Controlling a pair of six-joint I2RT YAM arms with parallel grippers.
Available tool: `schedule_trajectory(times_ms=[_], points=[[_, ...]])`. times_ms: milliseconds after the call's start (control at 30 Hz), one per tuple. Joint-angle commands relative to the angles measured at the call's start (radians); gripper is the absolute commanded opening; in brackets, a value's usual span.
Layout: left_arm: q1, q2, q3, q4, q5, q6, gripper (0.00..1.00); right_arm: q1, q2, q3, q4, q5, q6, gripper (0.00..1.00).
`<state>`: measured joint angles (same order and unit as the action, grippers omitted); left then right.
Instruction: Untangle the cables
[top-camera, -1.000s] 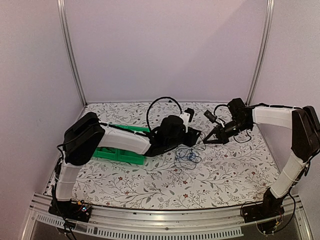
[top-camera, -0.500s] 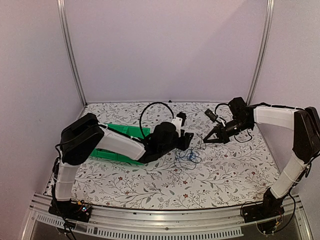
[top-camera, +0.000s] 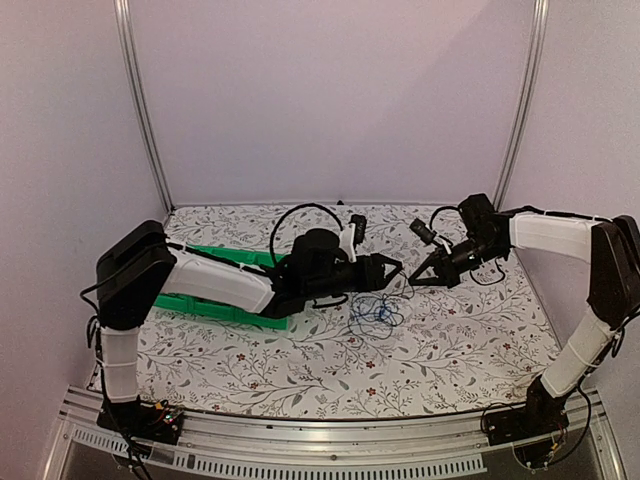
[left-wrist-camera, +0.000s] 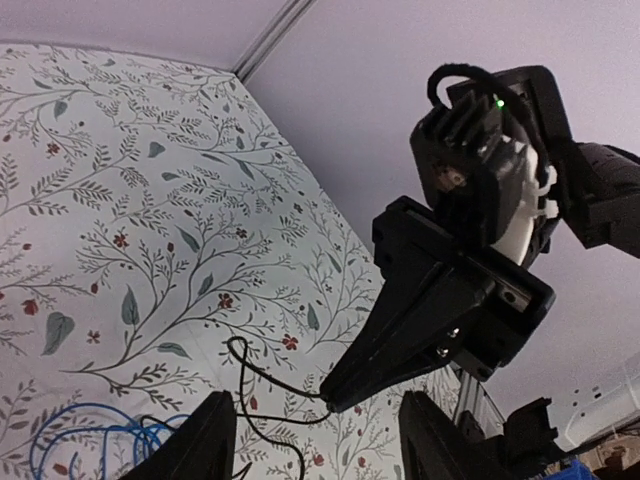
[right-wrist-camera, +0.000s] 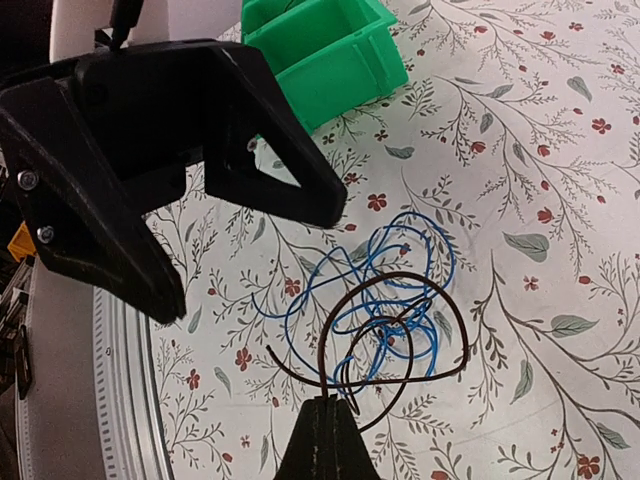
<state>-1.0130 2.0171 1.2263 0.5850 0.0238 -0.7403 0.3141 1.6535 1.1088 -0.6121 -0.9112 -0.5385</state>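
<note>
Floral-printed cloth (top-camera: 300, 370) covered the table. Thin blue and black cables (top-camera: 376, 310) lay snarled in loops at centre. Right gripper (top-camera: 412, 279) was pinched on one black strand; left gripper (top-camera: 392, 268) held its angular black fingers apart nearby.

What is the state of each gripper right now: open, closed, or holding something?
Left gripper: open, holding nothing.
Right gripper: closed on the thin black cable.
</note>
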Motion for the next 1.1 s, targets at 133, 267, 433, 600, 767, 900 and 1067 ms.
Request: schedule_trajectory(times_ms=[133,267,433,600,767,900,1067], points=[[0.014,0.161,0.141,0.056,0.201,-0.304,0.52,0.001,-0.069,-0.021,0.031,0.034,-0.002,0.0],[0.027,0.185,0.15,0.126,0.216,-0.353,0.43,0.003,-0.066,-0.022,0.029,0.04,-0.008,0.0],[0.042,0.233,0.204,0.17,0.257,-0.388,0.34,0.013,-0.059,-0.02,0.028,0.046,-0.013,0.0],[0.046,0.277,0.27,0.174,0.281,-0.393,0.23,0.019,-0.056,-0.02,0.028,0.051,-0.015,0.0],[0.053,0.259,0.244,0.21,0.244,-0.39,0.0,0.018,-0.055,-0.022,0.033,0.061,-0.018,0.0],[0.06,0.188,0.164,0.232,0.188,-0.348,0.0,0.018,-0.056,-0.026,0.064,0.114,0.008,0.13],[0.061,0.067,0.08,0.199,0.139,-0.258,0.0,0.018,-0.054,-0.025,0.068,0.068,0.02,0.31]])
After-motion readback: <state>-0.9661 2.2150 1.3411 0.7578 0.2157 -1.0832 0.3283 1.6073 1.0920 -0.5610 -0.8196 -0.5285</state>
